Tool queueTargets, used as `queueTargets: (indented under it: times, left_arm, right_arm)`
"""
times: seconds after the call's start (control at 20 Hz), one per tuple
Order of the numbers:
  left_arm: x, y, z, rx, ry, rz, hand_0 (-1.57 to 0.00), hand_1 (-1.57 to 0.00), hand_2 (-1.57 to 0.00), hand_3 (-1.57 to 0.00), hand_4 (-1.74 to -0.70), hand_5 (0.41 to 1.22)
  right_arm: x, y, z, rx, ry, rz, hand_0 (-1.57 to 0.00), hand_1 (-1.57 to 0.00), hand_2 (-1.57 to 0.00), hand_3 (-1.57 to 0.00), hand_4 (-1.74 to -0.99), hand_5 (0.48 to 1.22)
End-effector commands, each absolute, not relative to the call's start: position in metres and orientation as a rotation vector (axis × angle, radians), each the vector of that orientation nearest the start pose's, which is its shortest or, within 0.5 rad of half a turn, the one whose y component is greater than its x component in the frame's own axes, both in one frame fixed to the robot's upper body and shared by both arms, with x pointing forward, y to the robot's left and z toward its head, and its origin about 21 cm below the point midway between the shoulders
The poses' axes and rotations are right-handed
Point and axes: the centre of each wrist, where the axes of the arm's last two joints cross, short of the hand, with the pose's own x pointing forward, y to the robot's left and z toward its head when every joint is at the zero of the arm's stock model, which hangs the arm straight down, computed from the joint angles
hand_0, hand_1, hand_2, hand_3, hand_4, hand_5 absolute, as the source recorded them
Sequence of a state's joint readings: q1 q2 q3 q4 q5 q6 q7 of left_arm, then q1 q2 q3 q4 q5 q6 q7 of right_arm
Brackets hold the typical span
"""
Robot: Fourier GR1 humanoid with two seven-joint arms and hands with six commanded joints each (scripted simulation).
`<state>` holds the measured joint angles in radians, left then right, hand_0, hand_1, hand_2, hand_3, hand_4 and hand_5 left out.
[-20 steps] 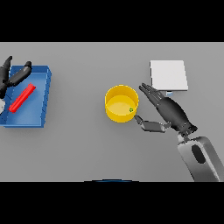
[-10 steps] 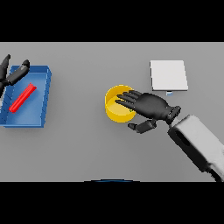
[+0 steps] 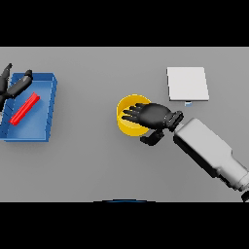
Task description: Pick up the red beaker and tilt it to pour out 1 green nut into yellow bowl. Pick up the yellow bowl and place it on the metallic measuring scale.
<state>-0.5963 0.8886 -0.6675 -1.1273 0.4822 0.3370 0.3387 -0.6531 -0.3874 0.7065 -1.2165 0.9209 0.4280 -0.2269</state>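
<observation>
Yellow bowl [image 3: 127, 124]: table centre, upright. Right hand [image 3: 151, 115]: spread over the bowl's 3 o'clock rim, fingers loosely extended across the mouth, thumb tucked outside and below, apparently set to clamp the wall for lifting; contact unclear. Measuring scale [image 3: 187, 83]: at 2 o'clock from the bowl, near. Blue tray [image 3: 44, 119]: far 9 o'clock, holding the red beaker [image 3: 25, 109] lying flat. Left hand [image 3: 13, 83]: tray's upper-left corner, fingers relaxed, empty.

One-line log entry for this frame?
right hand: open, over bowl | left hand: at tray | bowl: on table, not on scale
</observation>
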Motion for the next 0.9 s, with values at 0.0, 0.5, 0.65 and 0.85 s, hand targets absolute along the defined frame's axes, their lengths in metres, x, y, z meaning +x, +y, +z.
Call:
queueTargets:
  times: [0.0, 0.5, 0.65, 0.85]
  left_arm:
    - [0.351, 0.337, 0.094, 0.594, -1.127, -0.391, 0.00, 0.00, 0.00, 0.00, -0.72, 0.684]
    - [0.349, 0.339, 0.098, 0.585, -1.134, -0.396, 0.00, 0.00, 0.00, 0.00, -0.71, 0.691]
    - [0.350, 0.339, 0.097, 0.579, -1.131, -0.394, 0.00, 0.00, 0.00, 0.00, -0.72, 0.692]
    - [0.347, 0.341, 0.100, 0.585, -1.148, -0.392, 0.00, 0.00, 0.00, 0.00, -0.73, 0.699]
  right_arm:
    - [0.345, -0.135, 0.055, -0.389, -1.250, 2.187, 0.00, 0.00, 0.00, 0.00, -1.266, 0.720]
    - [0.352, -0.124, 0.049, -0.357, -1.143, 2.178, -0.29, -0.24, -0.18, -0.17, -1.387, 0.873]
    - [0.350, -0.127, 0.050, -0.334, -1.160, 2.204, -0.91, -0.87, -0.69, -0.46, -1.512, 1.043]
    - [0.351, -0.127, 0.051, -0.321, -1.178, 2.211, -1.30, -1.28, -1.16, -0.94, -1.640, 1.148]
